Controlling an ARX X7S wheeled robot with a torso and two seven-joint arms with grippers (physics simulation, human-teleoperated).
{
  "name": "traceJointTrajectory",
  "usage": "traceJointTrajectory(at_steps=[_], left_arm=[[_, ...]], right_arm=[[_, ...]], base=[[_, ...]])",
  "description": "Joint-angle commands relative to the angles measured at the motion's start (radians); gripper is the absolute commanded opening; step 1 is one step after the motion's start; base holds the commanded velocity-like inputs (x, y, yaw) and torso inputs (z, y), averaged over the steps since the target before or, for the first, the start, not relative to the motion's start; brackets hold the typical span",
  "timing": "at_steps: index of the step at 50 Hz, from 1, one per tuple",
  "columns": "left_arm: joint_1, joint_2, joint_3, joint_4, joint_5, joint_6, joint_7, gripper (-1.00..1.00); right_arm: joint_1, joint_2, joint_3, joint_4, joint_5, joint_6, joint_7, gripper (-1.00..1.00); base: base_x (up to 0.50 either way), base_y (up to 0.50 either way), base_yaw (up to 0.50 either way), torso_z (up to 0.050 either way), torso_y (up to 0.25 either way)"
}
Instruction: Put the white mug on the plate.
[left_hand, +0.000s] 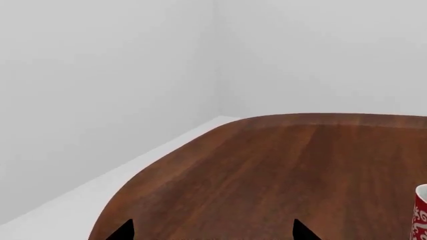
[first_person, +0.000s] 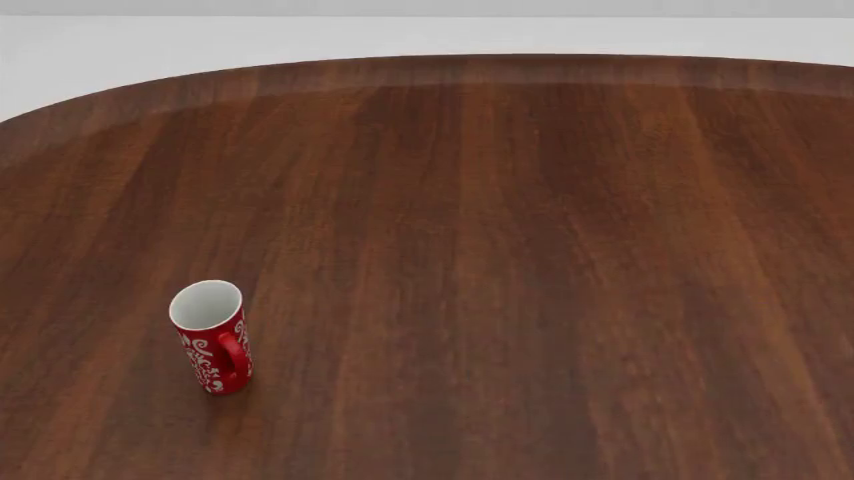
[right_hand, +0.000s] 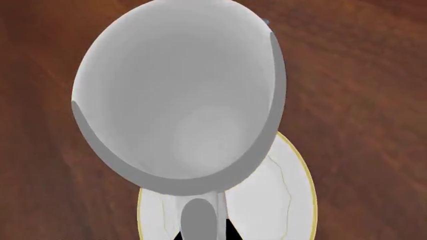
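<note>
Here the white mug (right_hand: 180, 100) fills your right wrist view, mouth toward the camera, hanging over the plate (right_hand: 297, 200) on the counter (right_hand: 360, 75), though whether it touches the dish can't be told. It looks rigid, glazed, slick and chippable, so a hold on the rim wall or handle is safest; the right jaws are hidden, so you cannot tell their state. Your left jaws stand spread and empty near the red patterned mug (first_person: 211, 340).

White mug (right_hand: 180, 95), gold-rimmed white plate (right_hand: 293, 200), white-swirled red mug (first_person: 214, 345).
</note>
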Motion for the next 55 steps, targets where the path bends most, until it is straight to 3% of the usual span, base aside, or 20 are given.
traceJointTrajectory(at_steps=[1, 16, 55], left_arm=[[-0.005, -0.002, 0.005, -0.012, 0.0, 0.005, 0.0, 1.0], [-0.011, -0.003, 0.015, -0.03, 0.007, 0.013, -0.002, 1.0], [-0.016, -0.009, 0.033, -0.024, 0.003, -0.001, -0.012, 1.0]], right_arm=[[-0.025, -0.018, -0.019, 0.054, -0.082, -0.044, -0.096, -1.0], [-0.067, -0.048, -0.084, 0.16, -0.191, -0.12, -0.268, -1.0], [-0.155, -0.093, -0.098, 0.15, -0.211, -0.151, -0.309, -1.0]], base=[[0.0, 0.0, 0.0, 0.0, 0.0], [0.0, 0.0, 0.0, 0.0, 0.001], [0.0, 0.0, 0.0, 0.0, 0.0]])
